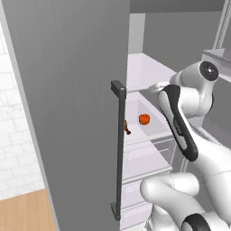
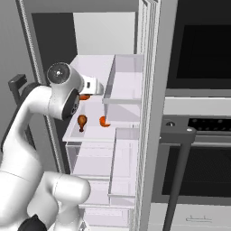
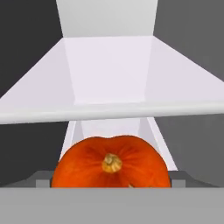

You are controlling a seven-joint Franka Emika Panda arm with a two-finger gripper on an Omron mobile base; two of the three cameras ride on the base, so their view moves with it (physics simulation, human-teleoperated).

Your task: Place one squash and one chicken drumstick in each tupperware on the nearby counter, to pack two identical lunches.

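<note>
Glossy ribbed orange squash [image 3: 111,162], tan stem, between gripper [image 3: 112,183] fingers spread wide

Glossy orange-red squash [image 3: 111,163] stem-up held between gripper fingers, brown chicken drumstick [image 2: 82,121] beside another squash [image 2: 104,122]

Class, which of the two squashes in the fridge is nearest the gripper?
The squash looming right at the fingertips, not the other squash lying beside the drumstick.

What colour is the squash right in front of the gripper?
Glossy orange-red, with a tan stem; the squash shows best in the hand view.
</note>
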